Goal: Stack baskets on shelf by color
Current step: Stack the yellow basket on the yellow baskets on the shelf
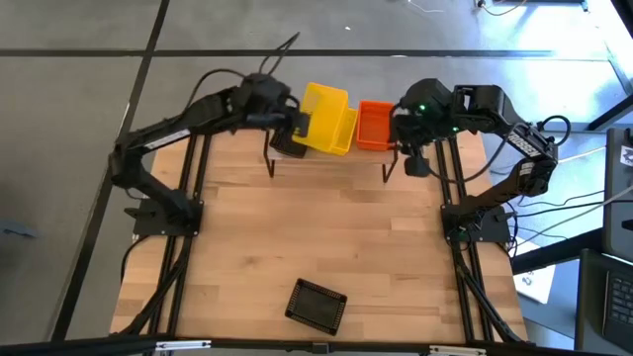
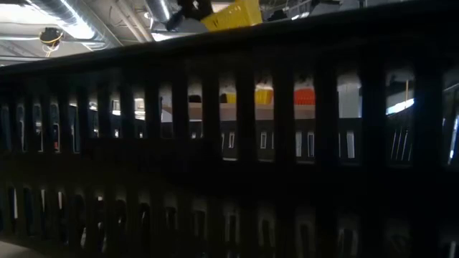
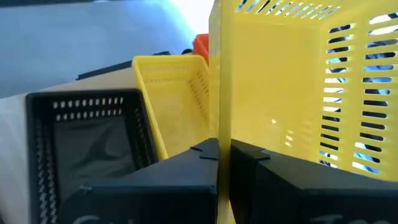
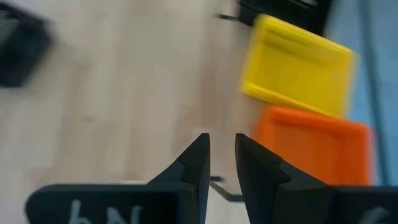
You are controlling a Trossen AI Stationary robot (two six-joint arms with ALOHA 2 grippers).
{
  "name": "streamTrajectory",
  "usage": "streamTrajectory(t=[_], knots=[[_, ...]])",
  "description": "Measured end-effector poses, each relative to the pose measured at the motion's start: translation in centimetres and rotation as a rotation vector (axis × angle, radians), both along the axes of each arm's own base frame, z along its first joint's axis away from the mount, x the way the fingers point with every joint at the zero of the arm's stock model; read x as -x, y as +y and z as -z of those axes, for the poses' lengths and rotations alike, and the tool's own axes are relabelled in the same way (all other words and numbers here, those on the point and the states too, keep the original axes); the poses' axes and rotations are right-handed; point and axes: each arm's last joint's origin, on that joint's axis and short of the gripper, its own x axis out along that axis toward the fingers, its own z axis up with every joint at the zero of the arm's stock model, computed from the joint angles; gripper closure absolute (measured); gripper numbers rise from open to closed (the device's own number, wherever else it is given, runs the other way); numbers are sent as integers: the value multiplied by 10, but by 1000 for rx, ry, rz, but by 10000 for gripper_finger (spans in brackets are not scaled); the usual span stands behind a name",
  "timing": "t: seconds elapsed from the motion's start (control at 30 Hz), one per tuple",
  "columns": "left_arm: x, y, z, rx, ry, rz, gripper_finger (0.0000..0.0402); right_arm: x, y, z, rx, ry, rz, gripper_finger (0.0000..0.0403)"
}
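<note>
Shelf: we see yellow, orange and black baskets on it, though we cannot tell how high each pile is.
Left gripper: its fingers pinch a yellow basket above the yellow pile.
Right gripper: a bit open, holding nothing.
Left to do: one black basket waits on the table.

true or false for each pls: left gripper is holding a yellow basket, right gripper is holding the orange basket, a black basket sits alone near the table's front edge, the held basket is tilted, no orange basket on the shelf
1. The left gripper grips a yellow basket. True.
2. The right gripper holds the orange basket. False: it hovers empty, jaws slightly apart.
3. A black basket sits alone near the table's front edge. True.
4. The held yellow basket is tilted. True.
5. No orange basket is on the shelf. False: one sits there at the right end.
</note>
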Motion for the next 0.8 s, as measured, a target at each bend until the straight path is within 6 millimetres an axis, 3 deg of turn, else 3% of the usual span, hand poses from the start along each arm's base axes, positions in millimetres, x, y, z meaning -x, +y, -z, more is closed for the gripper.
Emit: streamTrajectory(t=[0.27,0.53,0.8], knots=[[-27,40,22,86,34,-15,401,0,-9,-3,151,-9,286,330],[-47,52,49,154,81,-11,401,0,-10,-4,175,-17,331,330],[-48,55,51,116,96,-69,401,0,-10,-4,176,-17,331,330]])
